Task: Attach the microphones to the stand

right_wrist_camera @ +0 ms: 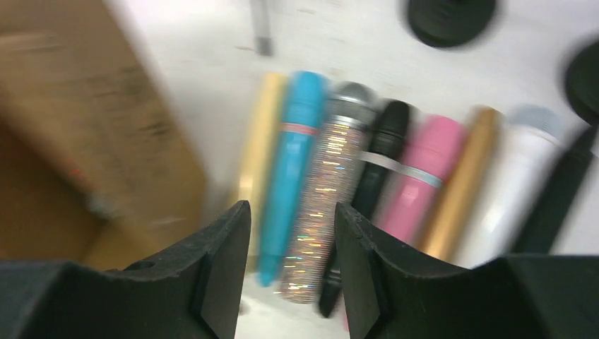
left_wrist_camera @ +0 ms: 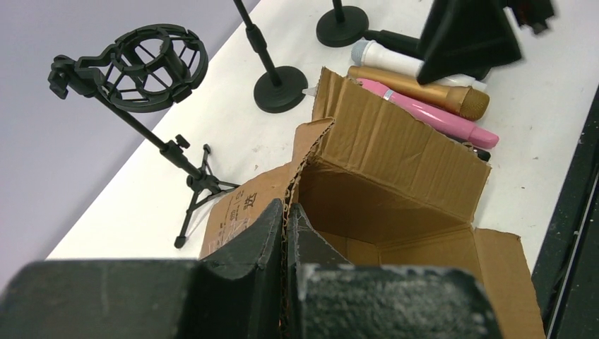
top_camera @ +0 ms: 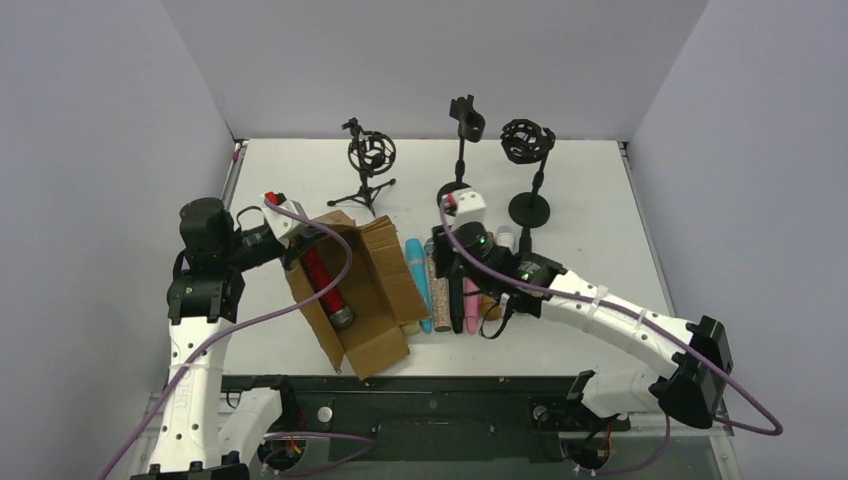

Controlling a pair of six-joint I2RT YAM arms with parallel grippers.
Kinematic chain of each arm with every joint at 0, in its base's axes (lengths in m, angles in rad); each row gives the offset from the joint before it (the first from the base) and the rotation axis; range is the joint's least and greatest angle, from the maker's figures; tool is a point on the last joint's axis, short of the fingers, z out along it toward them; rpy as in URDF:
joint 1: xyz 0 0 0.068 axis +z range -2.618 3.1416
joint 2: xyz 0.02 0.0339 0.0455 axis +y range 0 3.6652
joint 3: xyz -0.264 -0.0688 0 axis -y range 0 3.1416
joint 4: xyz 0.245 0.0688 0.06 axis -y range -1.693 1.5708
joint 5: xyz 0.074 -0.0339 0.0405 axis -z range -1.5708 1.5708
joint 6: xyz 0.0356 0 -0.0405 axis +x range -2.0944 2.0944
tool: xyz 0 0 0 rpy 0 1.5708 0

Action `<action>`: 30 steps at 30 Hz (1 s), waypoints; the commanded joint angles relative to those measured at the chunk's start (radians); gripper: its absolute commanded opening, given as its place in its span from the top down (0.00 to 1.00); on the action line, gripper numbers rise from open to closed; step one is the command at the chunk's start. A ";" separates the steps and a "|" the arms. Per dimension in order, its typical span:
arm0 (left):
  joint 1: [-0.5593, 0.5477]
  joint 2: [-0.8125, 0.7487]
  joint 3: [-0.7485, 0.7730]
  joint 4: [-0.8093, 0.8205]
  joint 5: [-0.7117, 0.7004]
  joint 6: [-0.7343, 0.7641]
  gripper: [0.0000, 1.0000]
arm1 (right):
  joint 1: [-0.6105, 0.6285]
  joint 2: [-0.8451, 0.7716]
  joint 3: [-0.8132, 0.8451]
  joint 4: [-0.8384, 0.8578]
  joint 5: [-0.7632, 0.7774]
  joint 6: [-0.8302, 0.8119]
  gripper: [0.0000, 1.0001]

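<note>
A row of microphones lies on the table: cream [right_wrist_camera: 258,148], teal [right_wrist_camera: 293,162], glittery [right_wrist_camera: 328,183], black [right_wrist_camera: 381,155], pink [right_wrist_camera: 420,176], golden [right_wrist_camera: 463,183] and white [right_wrist_camera: 519,183]. My right gripper [right_wrist_camera: 292,212] hovers open well above the glittery and black ones, holding nothing. A red microphone with a grey head [top_camera: 327,288] lies inside the open cardboard box [top_camera: 372,325]. My left gripper [left_wrist_camera: 288,212] is shut on the box's wall edge [left_wrist_camera: 311,152]. Three black stands are at the back: a tripod shock mount [top_camera: 371,155], a clip stand [top_camera: 465,120] and a round-base shock mount [top_camera: 527,142].
The box [right_wrist_camera: 78,141] sits right beside the cream microphone, left of my right gripper. The stands' round bases [left_wrist_camera: 280,88] are close behind the row. Grey walls close off the table on three sides.
</note>
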 commanded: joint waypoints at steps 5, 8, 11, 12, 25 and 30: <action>0.007 -0.031 0.040 0.037 0.003 -0.022 1.00 | 0.370 0.145 0.101 0.370 0.021 -0.201 0.57; 0.006 -0.039 0.037 0.039 0.003 -0.040 1.00 | 0.412 0.233 0.105 0.476 -0.027 -0.218 0.57; -0.001 -0.044 0.036 0.032 0.013 -0.040 1.00 | 0.424 0.312 0.096 0.598 -0.053 -0.242 0.56; -0.007 -0.049 0.033 0.030 0.010 -0.041 1.00 | 0.425 0.355 0.094 0.668 -0.062 -0.249 0.56; -0.017 -0.057 0.049 -0.027 -0.021 -0.010 1.00 | 0.394 0.707 0.312 0.763 -0.074 -0.275 0.55; -0.016 -0.065 0.038 -0.034 -0.033 0.002 1.00 | 0.388 0.746 0.337 0.702 0.036 -0.272 0.57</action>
